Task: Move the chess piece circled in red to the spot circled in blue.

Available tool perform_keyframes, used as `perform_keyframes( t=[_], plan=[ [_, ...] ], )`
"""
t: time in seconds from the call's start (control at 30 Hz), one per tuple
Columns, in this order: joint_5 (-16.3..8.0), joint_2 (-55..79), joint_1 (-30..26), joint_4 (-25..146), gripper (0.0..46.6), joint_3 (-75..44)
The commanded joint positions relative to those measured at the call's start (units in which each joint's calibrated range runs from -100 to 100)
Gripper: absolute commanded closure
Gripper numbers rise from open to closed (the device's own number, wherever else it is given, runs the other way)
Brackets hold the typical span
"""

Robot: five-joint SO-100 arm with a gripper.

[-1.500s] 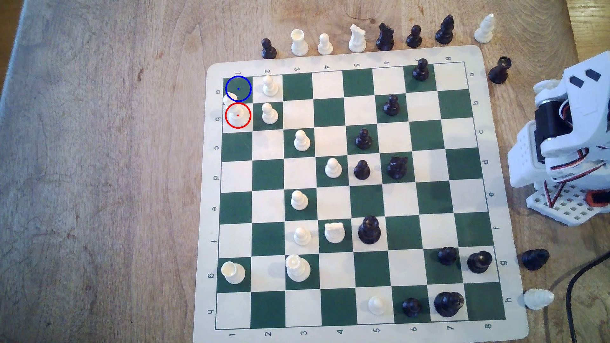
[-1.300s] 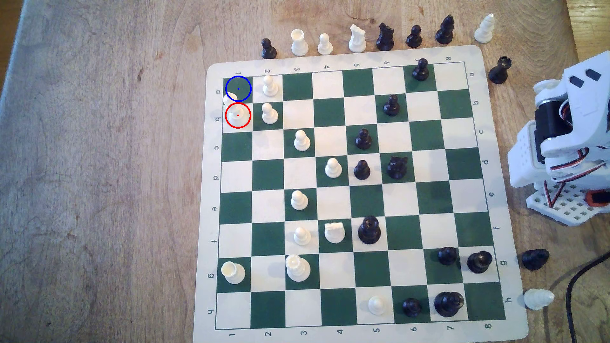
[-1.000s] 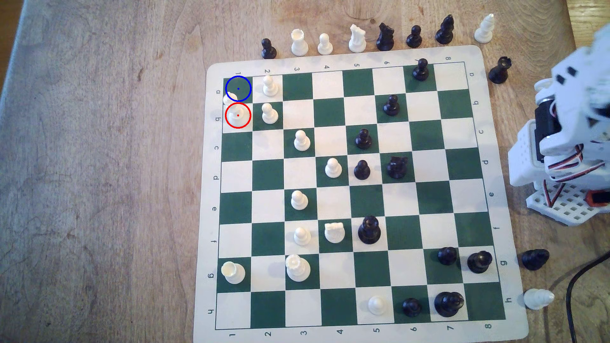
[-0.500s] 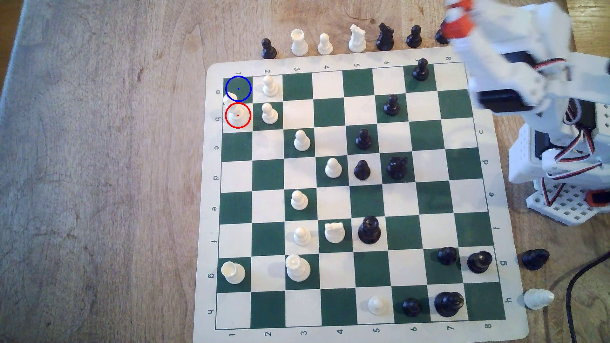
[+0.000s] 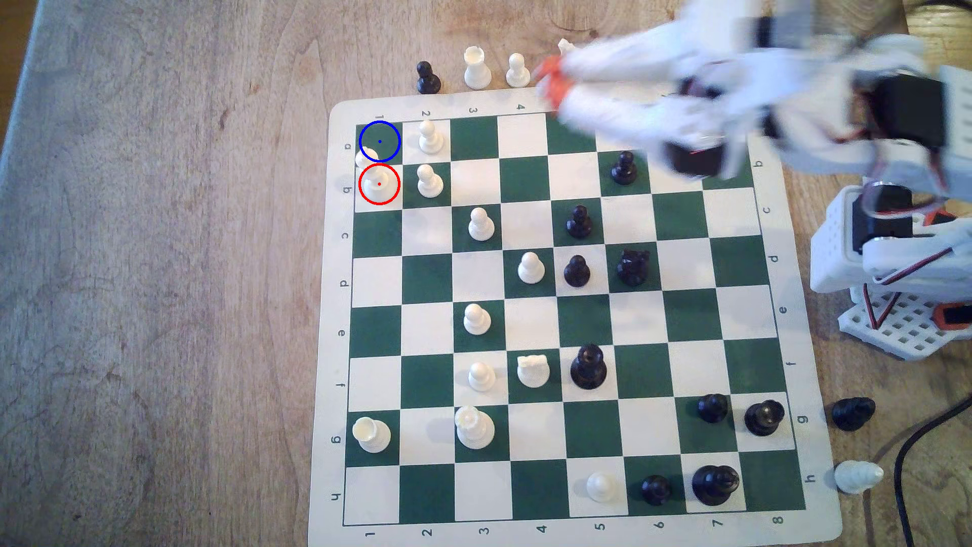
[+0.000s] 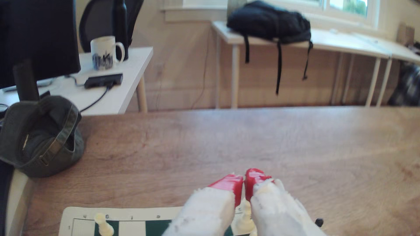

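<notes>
Meanwhile the chess piece (image 5: 374, 179) stands on its red-ringed white square, just beside the spot (image 5: 386, 134). Blurred, the gripper (image 5: 549, 87) hangs over the chessboard's (image 5: 684, 315) far edge, well apart from it, its red-tipped jaws nearly together around nothing.

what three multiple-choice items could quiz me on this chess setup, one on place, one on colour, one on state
1. Where does the spot lie from the chess piece?
A) next square up in the exterior view
B) opposite corner
C) four squares away
2. The spot's square is:
A) white
B) dark green
C) brown
3. The end effector is:
A) gripping the chess piece
B) resting on the spot
C) empty, away from both

1 A, the two rings nearly touch. 2 B, green shows inside the blue ring. 3 C, nothing sits between its red tips.
</notes>
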Motion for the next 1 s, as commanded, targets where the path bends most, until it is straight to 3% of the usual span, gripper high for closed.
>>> perform_keyframes(
  t=[0.0,0.27,0.47,0.67,0.73,0.97],
  plan=[
    [-2.5,12.5,0.8,5.8,46.4,-17.4],
    [-2.8,30.3,2.0,11.2,46.4,-33.5],
    [-4.6,43.5,2.5,16.5,46.0,-46.8],
    [-5.0,52.6,3.7,19.8,39.6,-56.2],
    [-5.1,56.0,4.3,19.9,34.9,-59.1],
    [-5.1,66.1,4.8,23.1,31.8,-70.0]
  ],
)
